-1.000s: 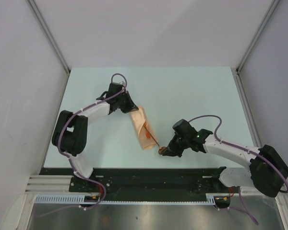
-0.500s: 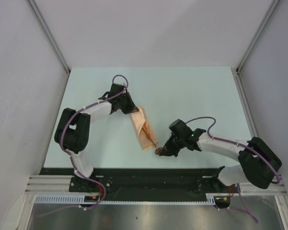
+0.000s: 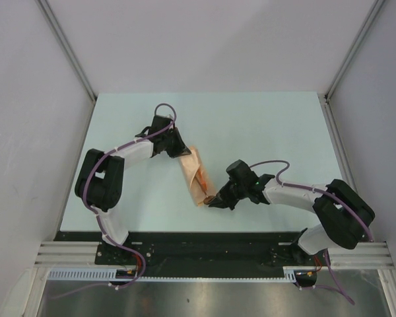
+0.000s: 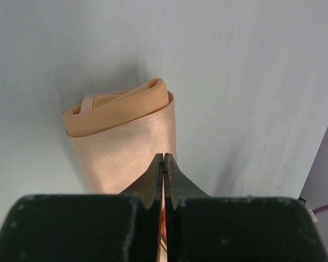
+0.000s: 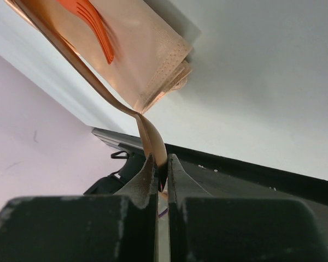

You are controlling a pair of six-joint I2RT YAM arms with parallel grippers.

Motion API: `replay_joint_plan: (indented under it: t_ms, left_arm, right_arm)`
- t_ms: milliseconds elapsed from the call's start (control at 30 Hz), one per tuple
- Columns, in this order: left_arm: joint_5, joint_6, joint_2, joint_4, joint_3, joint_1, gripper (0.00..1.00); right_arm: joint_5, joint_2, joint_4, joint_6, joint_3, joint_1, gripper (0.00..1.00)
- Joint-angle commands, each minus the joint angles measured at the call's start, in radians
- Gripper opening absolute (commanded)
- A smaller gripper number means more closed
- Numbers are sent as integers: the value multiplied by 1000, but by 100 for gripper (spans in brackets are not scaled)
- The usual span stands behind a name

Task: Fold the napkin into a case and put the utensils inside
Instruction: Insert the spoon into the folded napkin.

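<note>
Pinching utensil (image 5: 148, 131) at case (image 5: 153, 60), right claw (image 5: 162, 166)

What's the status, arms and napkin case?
Left fingers shut on case, far end. Right fingers shut on utensil, angled across case near end. Nothing blocking.

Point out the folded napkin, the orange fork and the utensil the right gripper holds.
folded napkin (image 4: 126, 153), left wrist view, its flat top layer
orange fork (image 5: 95, 27), right wrist view, its tines
held utensil (image 5: 151, 139), right wrist view, handle near the grip

The right jaws pinch a utensil (image 5: 148, 134) reaching the case (image 5: 153, 60).
</note>
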Motion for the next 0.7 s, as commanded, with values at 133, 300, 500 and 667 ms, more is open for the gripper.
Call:
replay_joint_plan:
  t_ms: [133, 300, 500, 667]
  left_arm:
    - [4, 8, 4, 1, 22, -4, 0]
    - [2, 8, 4, 1, 21, -4, 0]
    - [9, 5, -4, 12, 12, -4, 0]
    - [13, 5, -7, 13, 9, -4, 0]
  right_arm:
    - [-5, 36, 111, 63, 56, 1, 0]
    - [1, 55, 146, 92, 56, 0, 0]
    - [12, 92, 174, 116, 76, 0, 0]
    - [5, 140, 223, 123, 94, 3, 1]
